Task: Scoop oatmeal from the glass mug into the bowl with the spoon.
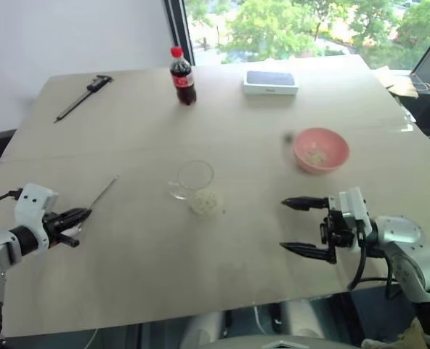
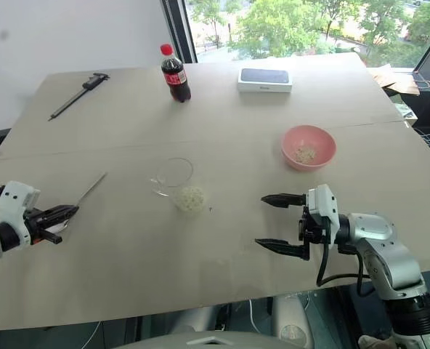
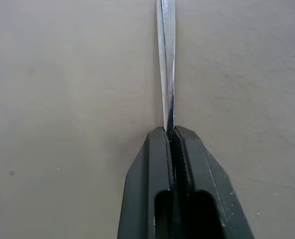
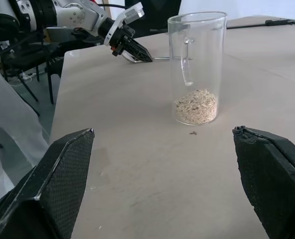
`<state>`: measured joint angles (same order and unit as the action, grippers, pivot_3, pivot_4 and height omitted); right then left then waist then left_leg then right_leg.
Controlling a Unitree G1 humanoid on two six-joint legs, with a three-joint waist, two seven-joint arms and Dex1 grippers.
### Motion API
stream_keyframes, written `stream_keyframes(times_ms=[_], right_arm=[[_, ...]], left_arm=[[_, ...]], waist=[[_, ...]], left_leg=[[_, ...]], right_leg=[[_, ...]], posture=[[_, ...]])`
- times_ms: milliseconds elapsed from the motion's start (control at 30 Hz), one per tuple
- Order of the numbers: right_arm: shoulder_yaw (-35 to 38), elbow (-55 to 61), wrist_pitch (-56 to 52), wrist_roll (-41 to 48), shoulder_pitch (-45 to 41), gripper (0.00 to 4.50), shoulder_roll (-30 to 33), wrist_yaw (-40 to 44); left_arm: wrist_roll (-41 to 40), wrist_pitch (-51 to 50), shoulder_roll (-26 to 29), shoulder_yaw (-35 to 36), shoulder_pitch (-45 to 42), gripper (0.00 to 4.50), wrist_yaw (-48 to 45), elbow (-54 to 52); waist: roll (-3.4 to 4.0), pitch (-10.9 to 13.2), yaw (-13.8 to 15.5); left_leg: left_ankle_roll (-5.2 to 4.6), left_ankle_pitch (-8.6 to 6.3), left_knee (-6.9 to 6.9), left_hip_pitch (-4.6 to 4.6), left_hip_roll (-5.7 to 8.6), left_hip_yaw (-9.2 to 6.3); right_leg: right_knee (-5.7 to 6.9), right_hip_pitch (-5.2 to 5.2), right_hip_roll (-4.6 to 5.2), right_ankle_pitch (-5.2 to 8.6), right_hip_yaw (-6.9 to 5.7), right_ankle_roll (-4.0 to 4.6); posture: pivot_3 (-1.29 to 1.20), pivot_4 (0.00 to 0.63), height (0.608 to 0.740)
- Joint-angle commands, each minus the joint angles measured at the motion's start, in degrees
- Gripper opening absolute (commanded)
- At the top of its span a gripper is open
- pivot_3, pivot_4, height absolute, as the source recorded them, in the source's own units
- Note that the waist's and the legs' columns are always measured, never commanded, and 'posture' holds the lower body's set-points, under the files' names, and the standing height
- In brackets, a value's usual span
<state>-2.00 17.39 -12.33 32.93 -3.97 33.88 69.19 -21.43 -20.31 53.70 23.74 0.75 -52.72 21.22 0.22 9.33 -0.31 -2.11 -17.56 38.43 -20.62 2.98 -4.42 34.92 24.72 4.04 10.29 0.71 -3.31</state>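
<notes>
Left hand (image 1: 83, 214), at the near left of the worktop (image 1: 128, 276), is clamped on one end of the spoon (image 1: 102, 191), which lies flat on the surface; right hand (image 2: 272, 222), near right, stands wide apart and holds nothing. Between them, mid-worktop, the glass mug (image 1: 195, 183) stands upright with oatmeal (image 4: 196, 106) at its bottom. Farther right sits the bowl (image 1: 320, 150), flakes inside, with a white phone box beyond.

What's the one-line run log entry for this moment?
left gripper: shut on spoon, on table | right gripper: open, facing glass mug | oatmeal: in mug, some in bowl
</notes>
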Motion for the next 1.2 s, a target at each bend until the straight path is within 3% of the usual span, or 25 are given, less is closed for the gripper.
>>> stream_keyframes(times_ms=[33,300,533,700,933,1100,1200], right_arm=[[0.6,-0.2,0.5,-0.1,-1.2,4.50,0.1,-0.6],[2.0,-4.7,-1.6,1.1,-6.4,4.50,-0.6,-1.9],[4.9,-8.5,-6.3,4.5,-13.6,4.50,-1.1,-4.5],[8.4,-12.6,-12.0,6.8,-23.4,4.50,-1.8,-10.8],[11.7,-11.0,-34.6,17.2,-41.5,4.50,-9.9,-36.7],[11.7,-15.1,-41.4,18.9,-50.8,4.50,-16.5,-46.5],[11.6,-16.4,-42.7,20.0,-53.9,4.50,-19.0,-47.3]], left_arm=[[-1.0,0.4,-3.9,1.6,2.7,0.03,2.4,-4.0],[-2.4,4.4,-9.9,9.0,1.9,0.03,12.2,-19.9],[-2.3,2.2,-11.9,8.3,-2.0,0.03,20.2,-35.3],[-3.2,-2.7,-11.4,4.0,-10.4,0.03,24.3,-44.6],[-0.1,-4.5,-11.2,-8.2,-25.1,0.03,25.6,-49.3],[3.8,-2.9,-10.9,-18.4,-30.3,0.03,21.9,-50.5],[4.5,-2.5,-11.4,-20.6,-31.0,0.03,20.4,-50.3]], waist=[[0.03,0.0,-0.1],[-0.42,0.1,0.5],[-0.60,0.2,0.8],[-0.63,0.2,0.9],[-0.66,0.2,0.4],[-0.65,0.2,-0.5],[-0.65,0.2,-0.8]], left_leg=[[0.00,0.00,0.00,0.00,0.00,0.00],[0.02,0.01,0.04,-0.09,-0.04,-0.05],[0.07,0.03,0.03,-0.16,-0.04,-0.05],[0.07,0.04,0.04,-0.22,-0.03,-0.03],[0.22,0.15,0.04,-0.61,-0.01,0.07],[0.30,0.22,0.22,-1.26,0.01,0.10],[0.29,0.23,0.25,-1.27,0.05,0.15]], right_leg=[[0.00,0.00,0.02,0.00,0.01,0.00],[-0.01,0.04,0.06,-0.04,-0.02,0.06],[-0.05,0.10,0.06,-0.09,-0.01,0.12],[-0.04,0.14,0.03,-0.10,-0.02,0.12],[0.19,0.65,-0.04,-0.17,0.13,0.20],[0.72,1.42,-0.07,-0.15,0.15,0.23],[0.82,1.44,-0.23,-0.15,0.20,0.22]], posture=[[0.00,0.150,0.740],[0.00,0.150,0.740],[0.00,0.150,0.740],[0.00,0.150,0.740],[0.00,0.150,0.740],[0.00,0.150,0.740],[0.00,0.150,0.740]])
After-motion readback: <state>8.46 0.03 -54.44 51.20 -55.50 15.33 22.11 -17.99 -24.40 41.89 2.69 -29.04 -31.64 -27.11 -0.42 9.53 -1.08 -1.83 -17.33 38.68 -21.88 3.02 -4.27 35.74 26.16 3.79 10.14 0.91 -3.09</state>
